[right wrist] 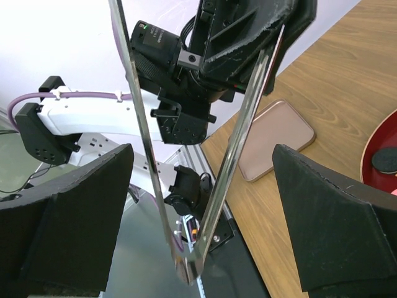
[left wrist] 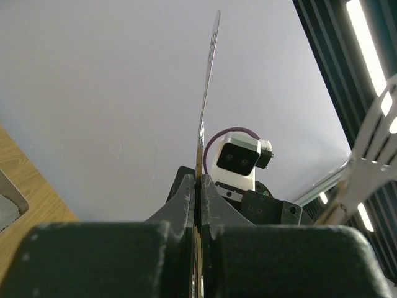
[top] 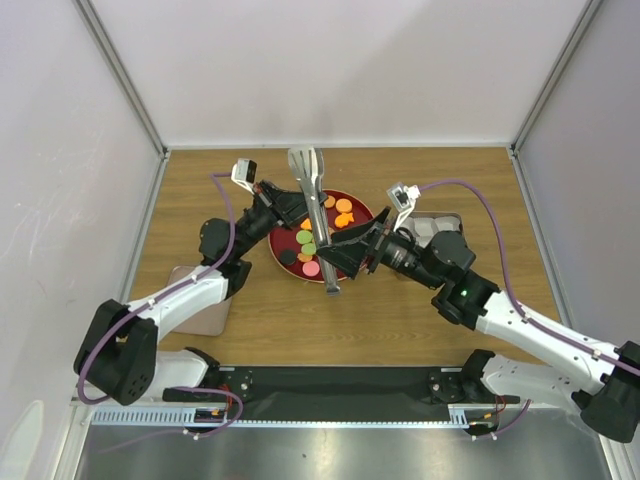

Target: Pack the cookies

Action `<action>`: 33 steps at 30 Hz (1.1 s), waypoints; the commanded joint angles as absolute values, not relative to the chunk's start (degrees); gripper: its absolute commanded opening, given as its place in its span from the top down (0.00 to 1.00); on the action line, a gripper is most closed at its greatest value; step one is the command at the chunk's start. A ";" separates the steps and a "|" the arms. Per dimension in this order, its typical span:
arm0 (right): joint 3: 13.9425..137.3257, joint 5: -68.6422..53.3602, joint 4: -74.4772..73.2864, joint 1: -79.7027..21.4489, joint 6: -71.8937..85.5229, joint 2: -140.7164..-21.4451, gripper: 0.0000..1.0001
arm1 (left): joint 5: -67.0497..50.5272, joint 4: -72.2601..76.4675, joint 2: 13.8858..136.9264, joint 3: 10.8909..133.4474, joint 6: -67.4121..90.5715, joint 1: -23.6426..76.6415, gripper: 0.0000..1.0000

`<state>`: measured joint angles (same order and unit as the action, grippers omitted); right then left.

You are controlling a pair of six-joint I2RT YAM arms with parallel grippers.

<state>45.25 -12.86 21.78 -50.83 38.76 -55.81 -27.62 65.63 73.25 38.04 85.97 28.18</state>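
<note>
**Tongs between both grippers, over the plate**

Right gripper (right wrist: 201,162) is standing spread wide, its fingers (right wrist: 68,217) flanking the hinge end of the metal tongs (top: 313,187) without touching. Cookies (top: 306,238) are lying on the dark-red plate (top: 273,243) beneath. Farther back, left gripper (left wrist: 198,186) is pinching one tong arm, pressed tight

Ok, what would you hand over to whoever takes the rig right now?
Left end effector: shut on one arm of the metal tongs, held over the plate.
Right end effector: open, straddling the tongs near their hinge, gripping nothing.
Cookies: all seen ones lie on the plate.
Tin: right of the plate, partly hidden by the right arm.
Done: tongs picked up. Left: move cookies into the tin.
</note>
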 commanded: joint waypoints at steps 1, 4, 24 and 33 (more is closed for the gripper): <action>49.30 -11.86 24.87 -51.15 37.18 -57.65 0.00 | -25.93 69.87 74.00 41.13 85.69 29.35 1.00; 51.40 -12.30 24.96 -51.15 37.09 -58.62 0.00 | -25.05 69.52 74.35 41.31 85.17 30.06 1.00; 54.58 -14.50 27.68 -51.24 41.31 -63.54 0.04 | -16.27 75.50 72.16 36.83 84.29 31.38 1.00; 55.37 -15.64 30.23 -51.85 43.15 -65.39 0.09 | -14.59 76.82 71.19 35.95 82.97 31.38 1.00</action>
<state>52.56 -14.74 25.93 -51.20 42.52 -65.12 -16.49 71.07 72.97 35.66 84.40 30.96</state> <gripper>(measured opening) 0.914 0.025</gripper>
